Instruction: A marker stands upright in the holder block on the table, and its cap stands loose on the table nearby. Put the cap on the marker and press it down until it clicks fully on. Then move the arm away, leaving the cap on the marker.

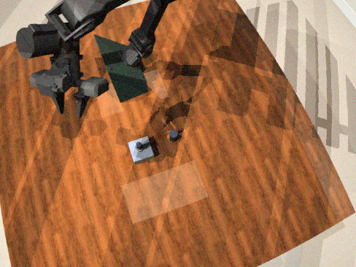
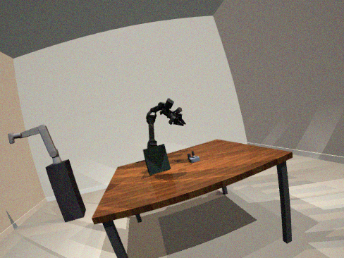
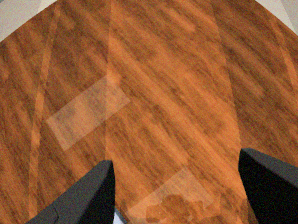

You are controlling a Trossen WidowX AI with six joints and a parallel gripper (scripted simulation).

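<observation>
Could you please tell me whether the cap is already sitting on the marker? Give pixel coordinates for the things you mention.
No, the cap (image 1: 173, 136) stands on the table, apart from the holder block (image 1: 141, 155) (image 2: 194, 159) with the marker (image 1: 139, 146).
</observation>
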